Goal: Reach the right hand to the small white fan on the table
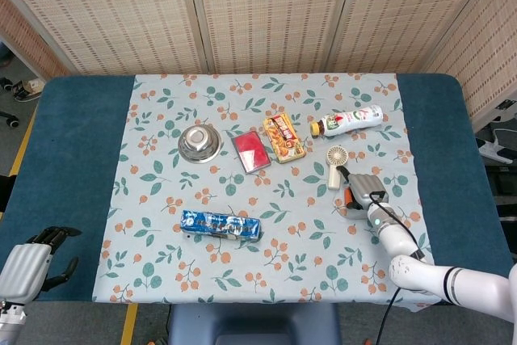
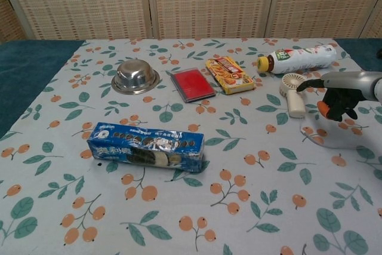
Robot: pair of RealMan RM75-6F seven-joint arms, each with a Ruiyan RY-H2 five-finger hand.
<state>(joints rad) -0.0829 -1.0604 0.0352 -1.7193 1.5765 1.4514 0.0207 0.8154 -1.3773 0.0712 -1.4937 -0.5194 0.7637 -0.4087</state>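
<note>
White characters are printed on the blue biscuit box [image 2: 146, 147], large enough to be read; the small white fan [image 1: 335, 166] lies just beside the right hand [image 1: 363, 191], whose fingers [image 2: 334, 101] are curled, nothing held; the left hand [image 1: 32, 260] is cut off, its fingers loosely spread.

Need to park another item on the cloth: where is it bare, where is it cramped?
Bare: left of the bowl, and between the cookie pack and the right hand. Cramped: red case, snack box, bottle, white fan.
</note>
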